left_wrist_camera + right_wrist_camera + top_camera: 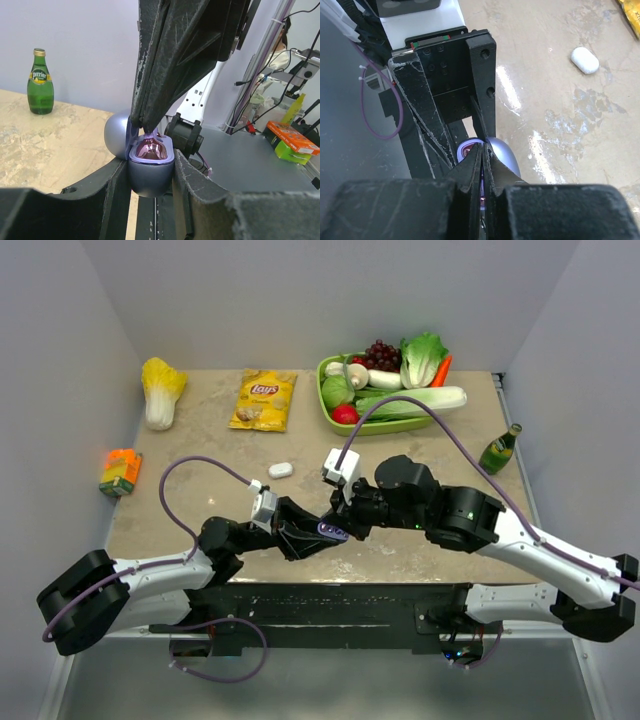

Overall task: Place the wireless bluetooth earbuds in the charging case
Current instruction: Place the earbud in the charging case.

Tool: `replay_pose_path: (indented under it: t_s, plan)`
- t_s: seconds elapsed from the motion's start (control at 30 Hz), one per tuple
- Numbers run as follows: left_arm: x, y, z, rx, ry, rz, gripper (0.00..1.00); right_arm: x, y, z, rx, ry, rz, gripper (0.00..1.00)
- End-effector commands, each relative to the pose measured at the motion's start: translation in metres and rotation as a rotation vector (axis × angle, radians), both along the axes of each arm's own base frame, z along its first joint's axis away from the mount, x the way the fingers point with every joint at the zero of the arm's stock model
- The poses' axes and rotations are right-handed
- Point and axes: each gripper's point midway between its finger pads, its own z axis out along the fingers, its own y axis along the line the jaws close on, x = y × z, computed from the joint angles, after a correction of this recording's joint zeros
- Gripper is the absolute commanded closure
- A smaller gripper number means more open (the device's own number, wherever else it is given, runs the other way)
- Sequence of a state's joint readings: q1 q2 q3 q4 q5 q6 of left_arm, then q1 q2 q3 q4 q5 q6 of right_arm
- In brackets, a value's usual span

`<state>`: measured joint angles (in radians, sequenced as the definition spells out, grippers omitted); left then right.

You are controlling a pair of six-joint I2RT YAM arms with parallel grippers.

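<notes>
**Left end effector** [151,165]: clamped narrow on the body of the lilac charging case [150,187] and holding it above the worktop [60,145], mouth up. The lid [116,136] is hinged back on the side away from the arm bases.

**Right end effector** [482,161]: directly above the case, fingers pressed together, tips dipping into the open mouth. Nothing shows between the pads. A bud this small could be hidden there, so I cannot tell whether one is held.

**Earbuds:** a glossy pink-lilac shape [151,149] sits in the case's well, just below the right tips. Seated bud or bare cavity cannot be determined. No white bud is visible. A white oval pod [585,60] lies on the worktop, well beyond the case.

**Step, as judged:** seating a bud in the case.

**Risks, as judged:**
- Downward push from the right tips could lever the rounded case out of the left clamp, since its shell looks smooth.
- A bud released tilted may sit proud of its well and block the lid.
- A bud could cling to a pad as the fingers part and drop beside the case, then roll away.
- The tips sit close to the hinge, so sideways withdrawal could strike the lid.
</notes>
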<state>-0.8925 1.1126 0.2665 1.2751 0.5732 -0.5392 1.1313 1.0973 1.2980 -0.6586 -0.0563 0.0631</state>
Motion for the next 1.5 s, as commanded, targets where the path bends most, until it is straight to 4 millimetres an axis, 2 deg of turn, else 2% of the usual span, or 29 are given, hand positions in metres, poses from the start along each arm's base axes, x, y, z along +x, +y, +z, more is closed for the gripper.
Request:
replay_pose_path:
  t_s: [0.0,0.2,0.47,0.63,0.77,0.97,1.0,1.07,1.1,1.13,1.3,1.43,1.47]
  plan:
    - [-0.049,0.057,0.121,-0.510,-0.424,-0.007,1.00,-0.003,0.005,0.012,0.035,-0.009,0.033,0.97]
    - [-0.048,0.055,0.122,-0.510,-0.426,-0.012,1.00,-0.005,0.005,0.000,-0.001,0.011,0.045,0.98]
    - [-0.049,0.056,0.124,-0.515,-0.430,-0.012,1.00,-0.002,0.005,-0.005,-0.027,0.014,0.030,0.98]
    - [-0.050,0.058,0.125,-0.520,-0.434,-0.012,1.00,-0.004,0.005,-0.018,-0.076,0.046,0.040,0.98]
    - [-0.050,0.058,0.126,-0.521,-0.439,-0.006,1.00,-0.004,0.006,-0.012,-0.060,0.043,0.037,0.98]
    - [-0.049,0.059,0.126,-0.520,-0.442,0.008,1.00,-0.004,0.003,-0.016,-0.084,0.052,0.035,0.98]
    - [-0.048,0.059,0.126,-0.518,-0.444,0.011,1.00,-0.003,0.003,-0.008,-0.054,0.038,0.027,0.90]
    - [-0.047,0.058,0.124,-0.512,-0.440,0.012,1.00,0.001,0.002,0.004,0.000,0.012,-0.004,0.82]
    - [-0.047,0.058,0.123,-0.509,-0.436,0.011,1.00,0.002,0.001,0.020,0.061,-0.003,-0.026,0.73]
    - [-0.047,0.057,0.121,-0.507,-0.436,0.012,1.00,0.004,-0.001,0.027,0.085,-0.011,-0.049,0.70]
    - [-0.046,0.057,0.119,-0.507,-0.423,0.009,1.00,0.006,-0.006,0.055,0.177,-0.042,-0.077,0.64]
    - [-0.047,0.058,0.118,-0.509,-0.424,0.012,1.00,0.015,-0.017,0.063,0.199,-0.073,-0.149,0.64]
    - [-0.047,0.058,0.119,-0.509,-0.423,0.013,1.00,0.025,-0.023,0.062,0.194,-0.091,-0.214,0.64]
